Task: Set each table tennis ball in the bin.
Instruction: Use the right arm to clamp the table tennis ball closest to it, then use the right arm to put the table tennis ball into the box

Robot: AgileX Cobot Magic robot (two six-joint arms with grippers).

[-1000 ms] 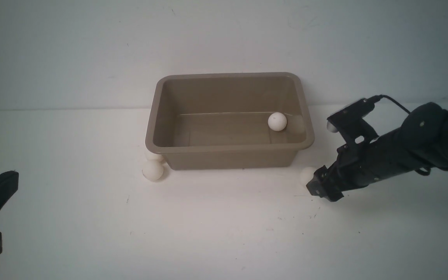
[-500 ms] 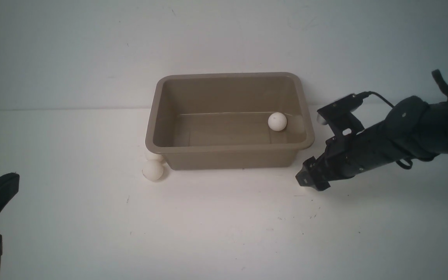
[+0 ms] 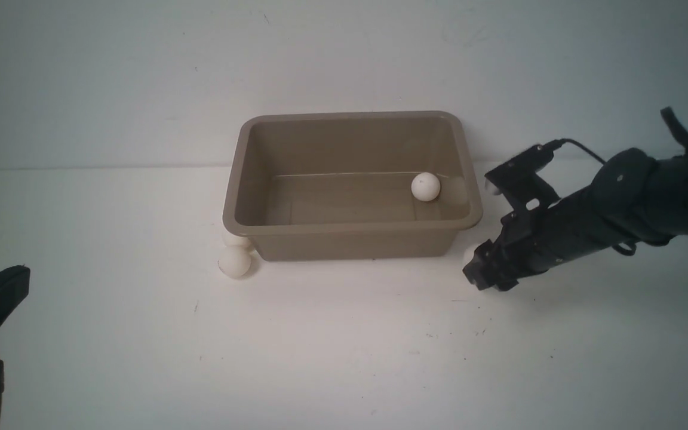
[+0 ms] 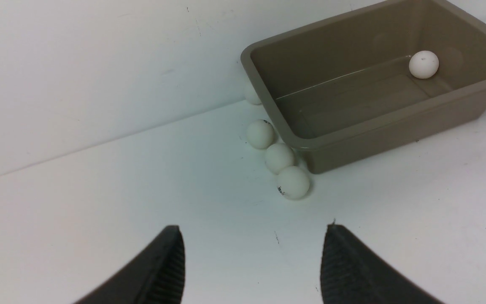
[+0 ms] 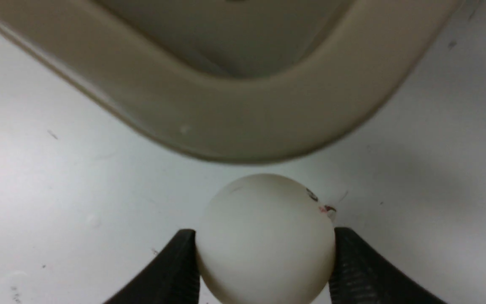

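Taupe-brown plastic bin (image 3: 353, 226), rectangular with rounded corners and a flared rim, stands at the middle of the white worktop's (image 3: 344, 346) far edge, close to the pale wall (image 3: 141, 77). One small matte white table tennis ball (image 3: 426, 186) lies on the bin's floor near its right end wall.

The right pincer (image 3: 476, 270) sits low, just off the bin's near right corner. The right wrist view shows its two black fingers (image 5: 171, 270) pressed against both sides of a held ball (image 5: 264, 240), white with a small dark mark, just short of the bin's rounded corner. Whether this one touches the worktop cannot be told.

Along the outside of the bin's left end wall, the left wrist view shows four more white spheres in a row. The farthest ball (image 4: 253, 93) is half hidden behind the rim. The second ball (image 4: 260, 134) and third ball (image 4: 279, 158) follow toward the near edge. The nearest ball (image 4: 293, 182), bearing a dark printed logo, lies just off the bin's near left corner.

The left pincer (image 4: 253, 230) hangs over the worktop's near left part, well apart from them, its jaws wide with nothing between.
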